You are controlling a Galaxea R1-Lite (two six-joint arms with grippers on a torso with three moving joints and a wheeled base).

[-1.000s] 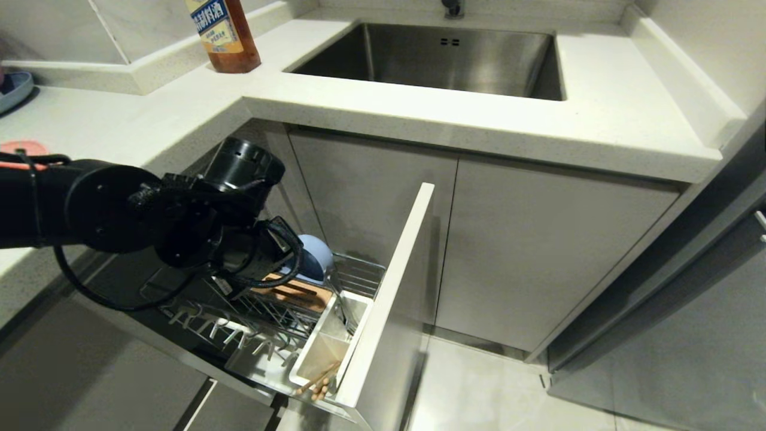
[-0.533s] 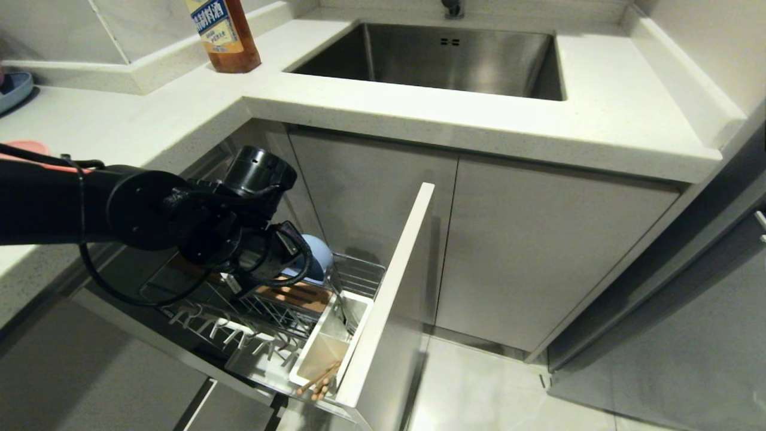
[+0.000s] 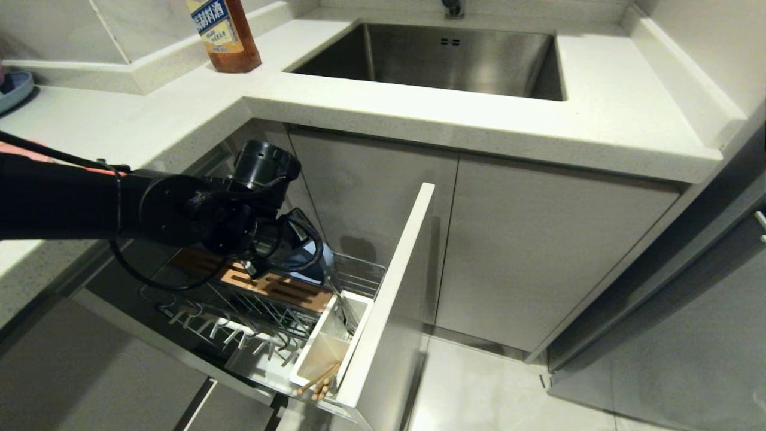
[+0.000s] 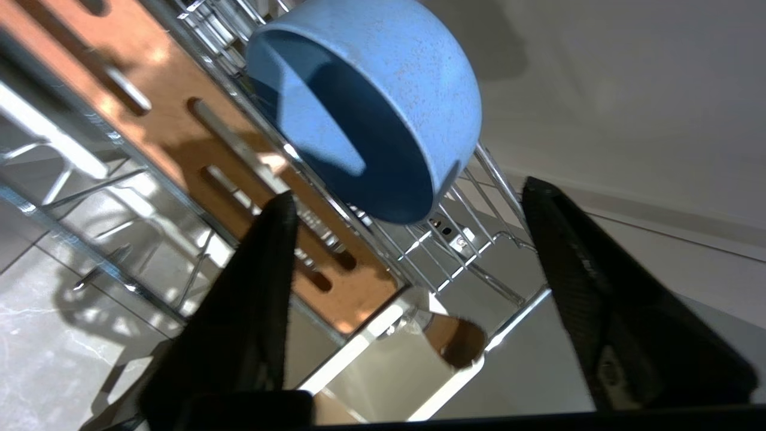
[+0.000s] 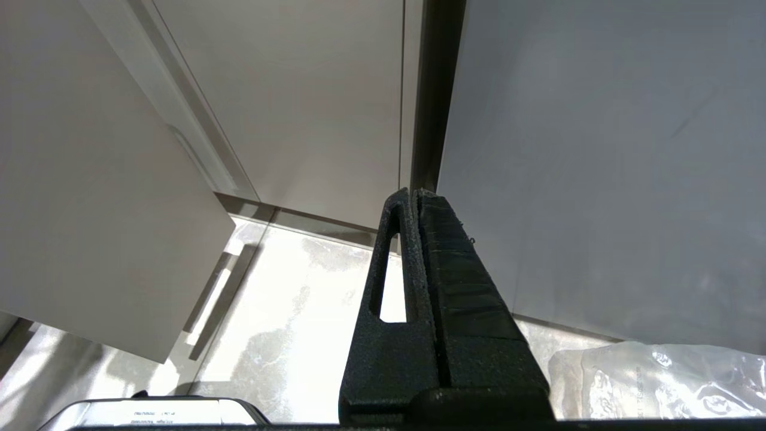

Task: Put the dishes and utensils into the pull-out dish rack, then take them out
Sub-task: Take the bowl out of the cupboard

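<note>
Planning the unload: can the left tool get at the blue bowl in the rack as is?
Probably yes. The left tool is open just short of the blue bowl, which sits tilted on the rack wires, nothing between.

You see a speckled light-blue bowl [image 4: 383, 102], an orange-brown slotted wooden strip [image 4: 197, 143], chrome rack wires [image 4: 455, 239] and black gripper fingers [image 4: 251, 299]
</note>
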